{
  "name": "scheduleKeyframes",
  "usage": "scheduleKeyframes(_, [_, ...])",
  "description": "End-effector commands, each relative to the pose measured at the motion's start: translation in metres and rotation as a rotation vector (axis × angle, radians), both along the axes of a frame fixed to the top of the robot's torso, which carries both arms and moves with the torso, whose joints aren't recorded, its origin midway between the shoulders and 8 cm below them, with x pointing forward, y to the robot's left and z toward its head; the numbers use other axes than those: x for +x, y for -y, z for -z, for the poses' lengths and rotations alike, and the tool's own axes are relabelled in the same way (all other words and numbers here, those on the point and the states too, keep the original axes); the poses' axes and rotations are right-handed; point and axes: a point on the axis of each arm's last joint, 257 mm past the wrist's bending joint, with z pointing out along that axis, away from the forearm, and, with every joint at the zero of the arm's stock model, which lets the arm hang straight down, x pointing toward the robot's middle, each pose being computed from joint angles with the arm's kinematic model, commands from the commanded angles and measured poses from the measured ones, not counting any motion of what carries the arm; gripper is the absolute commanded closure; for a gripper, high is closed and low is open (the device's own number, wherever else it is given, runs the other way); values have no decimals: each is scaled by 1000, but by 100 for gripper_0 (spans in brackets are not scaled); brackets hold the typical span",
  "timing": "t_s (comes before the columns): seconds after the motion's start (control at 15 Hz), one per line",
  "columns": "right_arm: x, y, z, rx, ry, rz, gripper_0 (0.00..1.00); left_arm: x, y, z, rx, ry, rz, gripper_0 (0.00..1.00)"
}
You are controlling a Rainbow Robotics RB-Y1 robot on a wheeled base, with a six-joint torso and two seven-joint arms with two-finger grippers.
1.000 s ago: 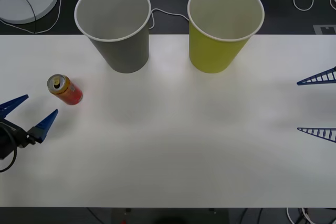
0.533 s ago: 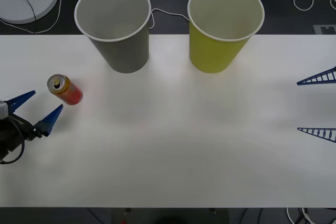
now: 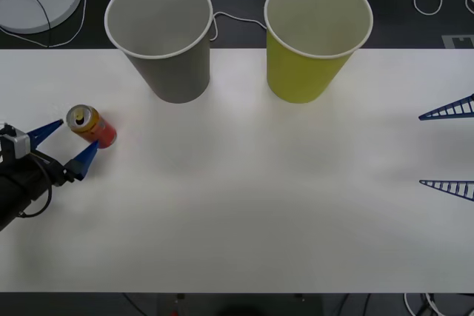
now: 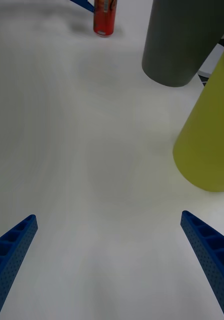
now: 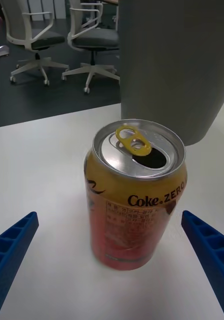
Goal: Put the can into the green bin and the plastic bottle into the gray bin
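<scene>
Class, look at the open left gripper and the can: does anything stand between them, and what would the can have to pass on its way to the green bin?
Nothing visible stands between the left gripper and the can. Toward the green bin, the gray bin stands nearer the can, at the table's far edge.
</scene>
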Motion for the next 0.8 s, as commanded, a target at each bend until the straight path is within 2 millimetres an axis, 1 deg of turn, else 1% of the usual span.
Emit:
scheduleKeyframes(0.07, [0,0,0,0,0,0,0,11,8,5,-15,-12,5,0])
scheduleKeyframes(0.4, [0,0,0,0,0,0,0,31,24,7,-26,-28,27,0])
scheduleKeyframes(0.73, [0,0,0,0,0,0,0,35,27,6,-28,-26,25,0])
scheduleKeyframes(0.8, [0,0,0,0,0,0,0,35,27,5,-26,-25,25,11])
